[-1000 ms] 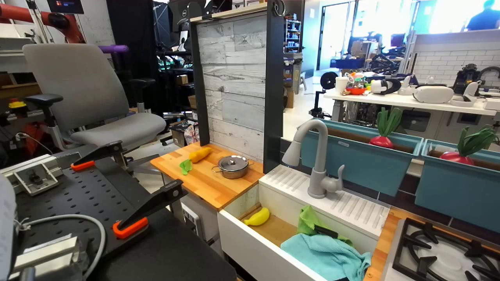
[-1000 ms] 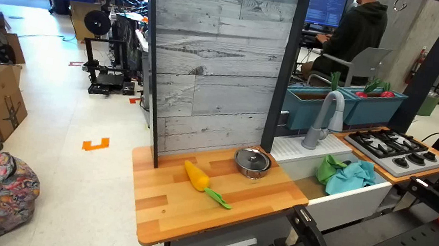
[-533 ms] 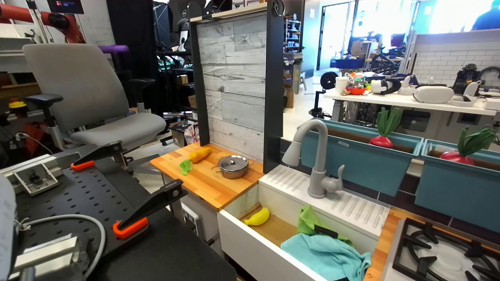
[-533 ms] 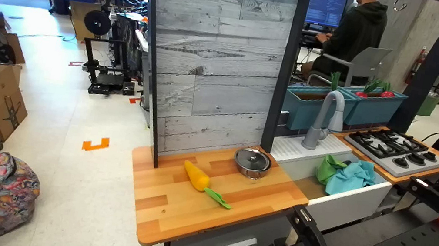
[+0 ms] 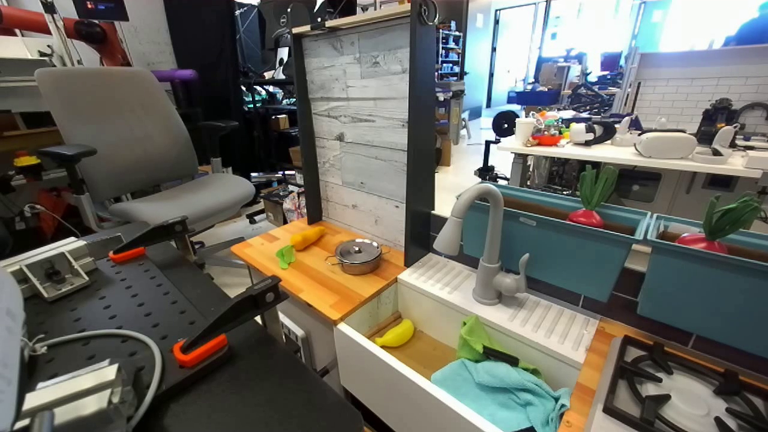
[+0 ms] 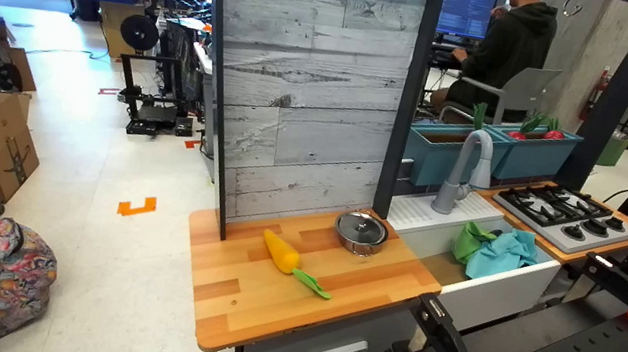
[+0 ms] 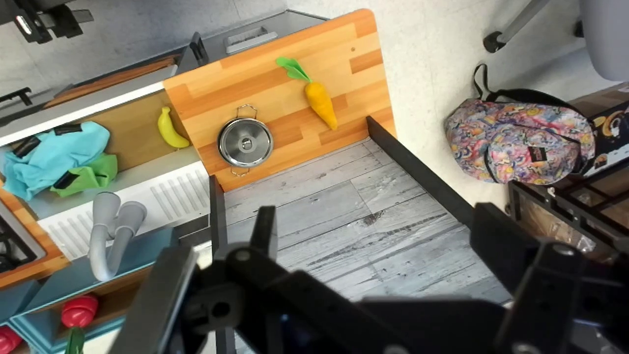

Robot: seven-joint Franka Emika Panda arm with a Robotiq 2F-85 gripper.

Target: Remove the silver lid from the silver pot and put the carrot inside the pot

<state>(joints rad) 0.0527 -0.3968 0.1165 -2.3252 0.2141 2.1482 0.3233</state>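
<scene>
Carrot (image 7: 320,102), lid (image 7: 245,142) — well beyond parted fingers (image 7: 499,241).

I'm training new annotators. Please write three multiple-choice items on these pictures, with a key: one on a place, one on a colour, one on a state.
1. Where is the yellow banana?
A) In the sink
B) On the stove
C) On the wooden counter

2. Besides yellow-orange, what colour does the carrot show?
A) Blue
B) Red
C) Green

3. How does the silver pot stand?
A) Uncovered
B) Covered by the silver lid
C) Tipped over

1 A: the wrist view shows it within the sink walls.
2 C: one end is green in all views.
3 B: in both exterior views the silver lid sits on the upright pot.
</scene>
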